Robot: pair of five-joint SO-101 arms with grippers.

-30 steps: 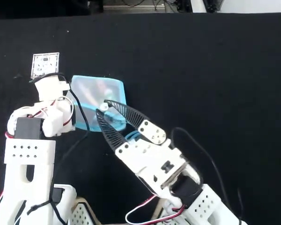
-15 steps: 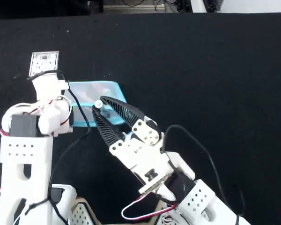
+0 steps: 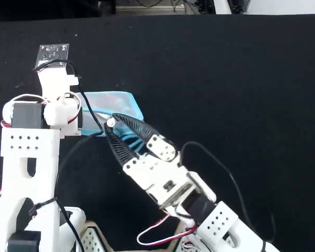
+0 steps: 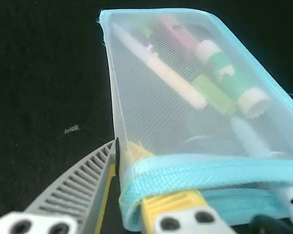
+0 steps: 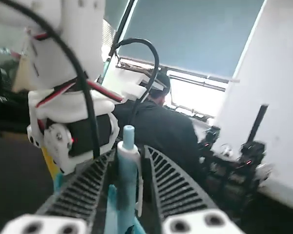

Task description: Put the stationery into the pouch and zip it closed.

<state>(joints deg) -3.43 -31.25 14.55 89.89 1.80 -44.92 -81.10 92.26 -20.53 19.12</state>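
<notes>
Left gripper [image 4: 123,148]: clamped on the pouch [image 4: 176,97], with a grey finger [image 4: 83,180] on one face and a yellow one on the other, at the end with the blue zip band.
Right gripper [image 5: 128,151]: its black ribbed fingers are clasped around a light-blue pen [image 5: 128,165], which stands up between them with its tip past the fingertips.
Pen against pouch: in the high view the right gripper [image 3: 110,124] has its fingertips over the pouch [image 3: 115,102]; whether the pen tip is inside the opening cannot be told.
Pouch contents: a white pen [image 4: 161,73], a green marker [image 4: 212,92], a glue stick [image 4: 229,80] and a pink item [image 4: 180,34] show through the mesh.
Pouch place: just beside the left arm, over the black table [image 3: 226,79].
</notes>
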